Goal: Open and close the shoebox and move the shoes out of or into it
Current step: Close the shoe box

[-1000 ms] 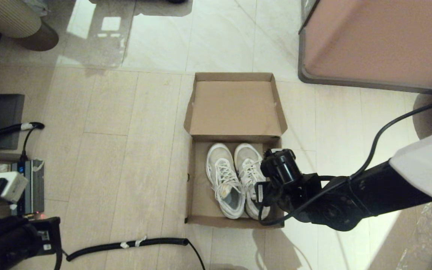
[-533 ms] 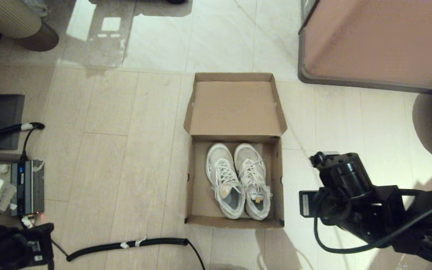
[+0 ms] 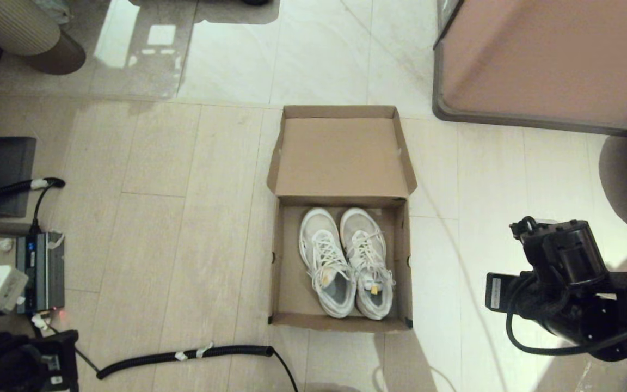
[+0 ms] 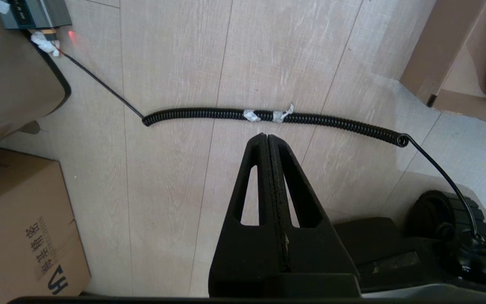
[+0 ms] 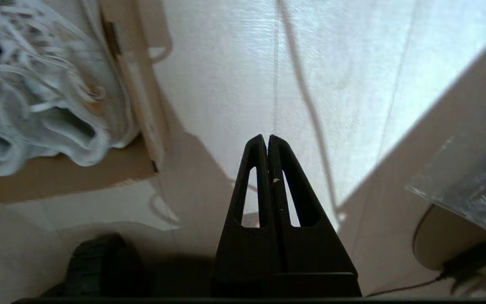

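The brown shoebox (image 3: 287,272) lies open on the floor, its lid (image 3: 340,158) folded back flat on the far side. Both white sneakers (image 3: 346,261) sit side by side inside it, toes toward the lid. My right arm (image 3: 558,277) hangs over the floor to the right of the box, apart from it. In the right wrist view the right gripper (image 5: 267,137) is shut and empty, with the sneakers (image 5: 36,97) and the box wall (image 5: 137,97) off to one side. My left gripper (image 4: 267,136) is shut and empty over bare floor, near the coiled cable.
A coiled black cable (image 3: 183,355) lies on the floor just in front of the box. The large pinkish-brown cabinet (image 3: 547,60) stands at the back right. A grey power unit (image 3: 41,269) sits at the left. A printed cardboard carton (image 4: 19,228) is beside my left arm.
My right arm has drawn back from above the right-hand sneaker, moving right and clear of the box. The sneakers stay in the box. The left arm shifted only slightly.
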